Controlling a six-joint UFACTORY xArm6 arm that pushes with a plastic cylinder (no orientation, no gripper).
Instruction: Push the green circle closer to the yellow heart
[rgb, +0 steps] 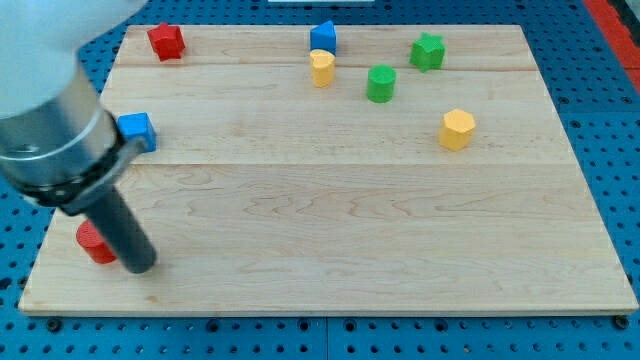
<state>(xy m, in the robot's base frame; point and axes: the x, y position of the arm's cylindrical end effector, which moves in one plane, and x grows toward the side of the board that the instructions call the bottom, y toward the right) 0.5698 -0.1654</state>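
Note:
The green circle (381, 84) sits near the view's top, right of centre. The yellow heart (321, 68) lies a short way to its upper left, with a gap between them. My tip (140, 266) rests on the board at the view's lower left, far from both blocks. It stands just right of a red block (94, 242), which the rod partly hides.
A blue block (323, 37) sits just above the yellow heart. A green star (427, 51) lies upper right of the green circle. A yellow hexagon (457, 130) is at the right. A blue block (137, 130) is at the left edge, a red block (166, 41) at top left.

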